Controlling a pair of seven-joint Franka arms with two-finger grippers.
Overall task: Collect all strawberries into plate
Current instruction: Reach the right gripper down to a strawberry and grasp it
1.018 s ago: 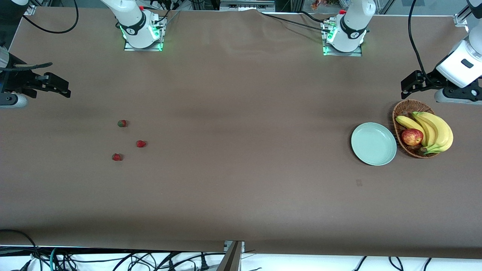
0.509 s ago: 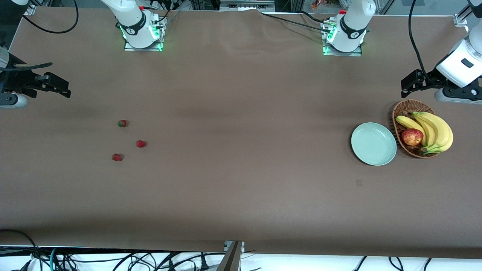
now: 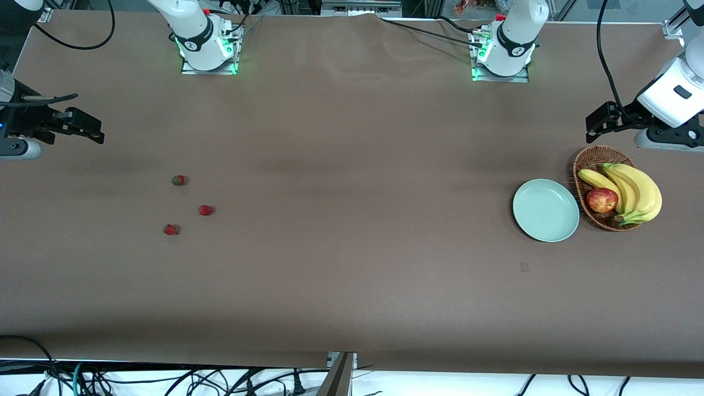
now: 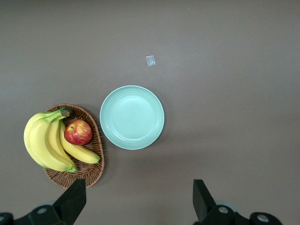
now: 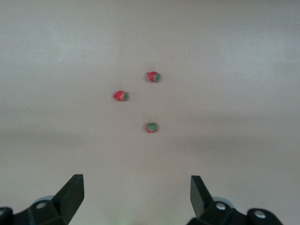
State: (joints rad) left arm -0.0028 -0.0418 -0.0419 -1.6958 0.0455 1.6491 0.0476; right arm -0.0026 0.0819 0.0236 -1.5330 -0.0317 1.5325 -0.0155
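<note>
Strawberries [image 3: 185, 206], 3 of them, lie loose on the bench [image 3: 352, 247] toward the right arm's end, well apart from the plate [image 3: 545, 210], which sits toward the left arm's end, just beside a wicker basket [image 3: 594, 159] holding bananas [image 3: 638, 190] and an apple [image 3: 601, 200]. None of the berries has been collected; the plate is bare.

The right hand [image 5: 136, 193] hovers over the bench edge at the right arm's end, fingers spread wide and empty, with the 3 berries ahead of it in its wrist view. The left hand [image 4: 139, 201] hangs over the bench's edge near the basket, fingers likewise spread and empty, and that arm waits.

Likely trouble from here:
- The berries are tiny and rounded, so a descent slightly off centre could nudge 1 sideways or pinch only its leafy cap, and it could roll away.
- They lie fairly near each other, so wide fingers coming down on 1 might brush a neighbour.
- Too firm a squeeze could crush the fruit.
- The long carry across the bench to the plate leaves room for a slipping berry, and 1 released too high may bounce off the shallow plate or land in the basket.
</note>
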